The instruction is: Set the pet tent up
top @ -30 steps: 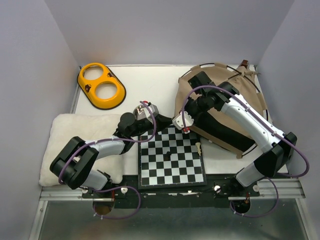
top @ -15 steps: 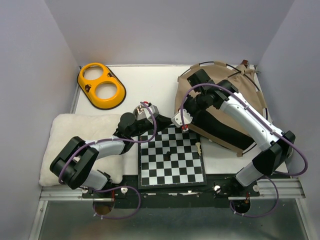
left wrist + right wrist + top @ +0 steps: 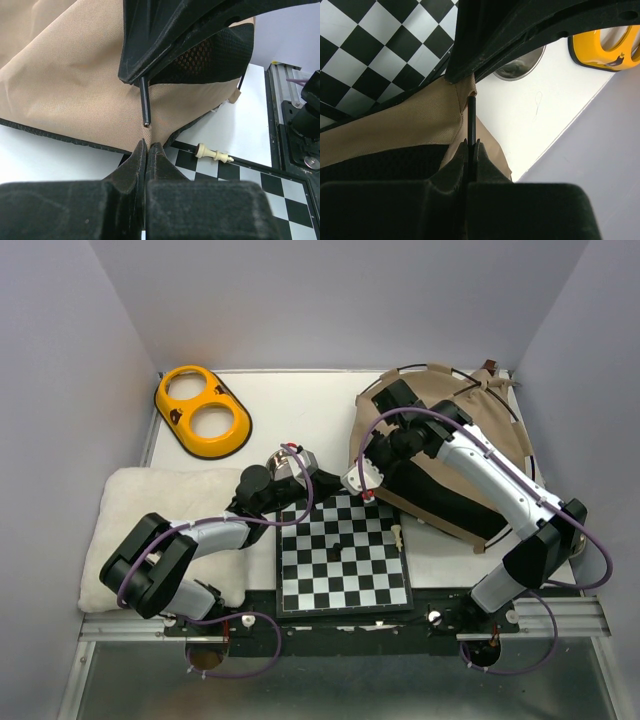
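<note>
Now pinching thin black pole (image 3: 471,120) in right gripper (image 3: 471,146), jaws closed hard on it, likely steering its tip toward corner sleeve. Nipping hem of pet tent (image 3: 450,395) with left gripper (image 3: 146,148), fully closed, apparently tensioning fabric. Tent lying slumped at far right of bench (image 3: 300,405), beside chessboard (image 3: 345,560).

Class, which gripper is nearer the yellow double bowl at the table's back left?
Left. The left gripper is right of the yellow double bowl, toward the arm bases; the right gripper is farther right, at the pet tent's edge.
</note>
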You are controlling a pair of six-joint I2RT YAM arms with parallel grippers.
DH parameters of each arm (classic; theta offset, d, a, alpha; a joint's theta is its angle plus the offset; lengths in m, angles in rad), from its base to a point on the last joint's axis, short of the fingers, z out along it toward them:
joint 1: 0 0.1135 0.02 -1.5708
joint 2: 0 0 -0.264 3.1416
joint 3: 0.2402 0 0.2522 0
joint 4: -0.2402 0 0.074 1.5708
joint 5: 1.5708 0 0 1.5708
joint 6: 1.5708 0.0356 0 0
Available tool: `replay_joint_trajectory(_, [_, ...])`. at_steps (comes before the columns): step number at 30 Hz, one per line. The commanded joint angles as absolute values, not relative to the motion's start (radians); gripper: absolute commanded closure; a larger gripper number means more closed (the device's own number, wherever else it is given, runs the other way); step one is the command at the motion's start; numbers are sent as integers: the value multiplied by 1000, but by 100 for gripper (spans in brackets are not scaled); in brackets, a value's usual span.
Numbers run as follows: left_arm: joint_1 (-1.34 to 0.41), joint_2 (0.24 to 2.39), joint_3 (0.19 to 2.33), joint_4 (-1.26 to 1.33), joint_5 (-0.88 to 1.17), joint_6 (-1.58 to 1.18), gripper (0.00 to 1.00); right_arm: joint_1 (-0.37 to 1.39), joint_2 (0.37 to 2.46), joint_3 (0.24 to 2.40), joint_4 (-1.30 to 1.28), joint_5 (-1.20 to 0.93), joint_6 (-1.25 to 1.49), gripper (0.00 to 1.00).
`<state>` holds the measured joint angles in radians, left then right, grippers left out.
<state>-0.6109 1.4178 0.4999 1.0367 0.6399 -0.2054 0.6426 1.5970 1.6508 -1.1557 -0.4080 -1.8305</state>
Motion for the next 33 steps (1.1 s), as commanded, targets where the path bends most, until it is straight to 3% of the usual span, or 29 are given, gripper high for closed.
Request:
replay_joint_trajectory(1, [-615,1394,517,1086,664,-201,100,638,1621,1626,-1181,-336,-1833,99])
replay_joint_trajectory(17, [-627,1404,549,1069,657,-242,100,653,1612,1560,-1131,-287,-1847,99])
replay_joint_trajectory(27, [-635,1439,610,1031,623,-276,81,670,1608,1554,-1127,-305,-1851,99])
replay_joint_trajectory(33, [-640,1456,634,1017,617,-293,79,672,1612,1545,-1115,-308,-1842,99])
